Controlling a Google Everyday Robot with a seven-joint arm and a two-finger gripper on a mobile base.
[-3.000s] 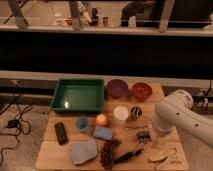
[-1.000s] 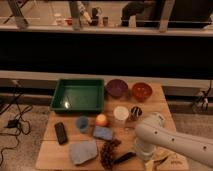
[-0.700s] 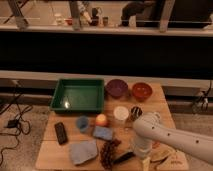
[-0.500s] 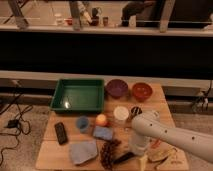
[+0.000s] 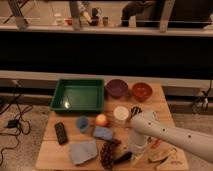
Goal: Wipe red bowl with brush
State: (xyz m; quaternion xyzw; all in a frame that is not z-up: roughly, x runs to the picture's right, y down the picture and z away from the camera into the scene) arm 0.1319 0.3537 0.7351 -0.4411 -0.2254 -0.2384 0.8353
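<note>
One small round orange-red bowl (image 5: 141, 91) sits near the far right corner of the wooden counter (image 5: 52, 155), touching nothing. The slim black-handled brush (image 5: 122, 158) lies at the front edge beneath the white arm's pincer (image 5: 136, 150). I cannot tell the pincer's opening or hold. An off-centre grab could skid the brush off that edge.

Red bowl (image 5: 142, 91): small, orange-red, sitting upright at the back right of the table (image 5: 52, 152).
Brush (image 5: 121, 158): black handle lying flat near the front edge, partly hidden.
Gripper (image 5: 135, 156): down low, right at the brush.
</note>
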